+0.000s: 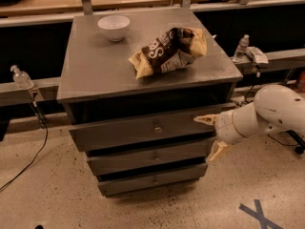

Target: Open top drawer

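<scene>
Over on the right side of the grey metal drawer cabinet (143, 142), the robot's white arm (267, 113) reaches in from the right edge of the shot. Its tan two-finger gripper (210, 136) sits at the right end of the top drawer (119, 133). The jaws are spread wide: the upper finger points left across the end of that drawer's front panel, and the lower one angles down toward the middle drawer (143, 159). Can't tell if either finger actually touches metal.

The top drawer is the long dull grey front just under the dark recess below the counter (95, 70), with its small round metallic knob (157, 128) about midway along, well left of the gripper. The bottom drawer (143, 181) sits below the other two.

Up on the counter there's a small white bowl (114, 26) near the back and a crumpled brown and yellow snack bag (169, 51) toward the right. A clear plastic bottle (21, 77) stands on the rail to the left, another bottle (241, 46) on the right, and a blue tape X (257, 213) marks the speckled floor.
</scene>
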You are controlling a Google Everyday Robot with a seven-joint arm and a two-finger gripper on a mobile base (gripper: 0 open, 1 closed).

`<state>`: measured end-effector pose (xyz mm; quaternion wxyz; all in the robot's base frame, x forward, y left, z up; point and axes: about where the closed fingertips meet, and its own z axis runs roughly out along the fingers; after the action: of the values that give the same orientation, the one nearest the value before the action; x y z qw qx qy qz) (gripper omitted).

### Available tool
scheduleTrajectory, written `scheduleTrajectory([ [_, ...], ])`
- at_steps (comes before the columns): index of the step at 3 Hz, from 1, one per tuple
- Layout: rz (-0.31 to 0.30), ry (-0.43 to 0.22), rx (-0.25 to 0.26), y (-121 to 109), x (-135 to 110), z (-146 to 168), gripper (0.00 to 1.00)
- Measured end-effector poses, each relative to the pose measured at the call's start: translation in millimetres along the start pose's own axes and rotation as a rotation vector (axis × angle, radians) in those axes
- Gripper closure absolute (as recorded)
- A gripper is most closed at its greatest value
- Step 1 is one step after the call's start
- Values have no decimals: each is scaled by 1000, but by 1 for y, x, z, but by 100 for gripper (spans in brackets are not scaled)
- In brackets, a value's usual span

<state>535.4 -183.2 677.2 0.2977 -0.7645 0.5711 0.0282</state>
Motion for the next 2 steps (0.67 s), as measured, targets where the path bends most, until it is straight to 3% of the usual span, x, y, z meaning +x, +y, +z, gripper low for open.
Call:
scheduleTrajectory([
  [2,-78,12,30,-60,-15,19,23],
])
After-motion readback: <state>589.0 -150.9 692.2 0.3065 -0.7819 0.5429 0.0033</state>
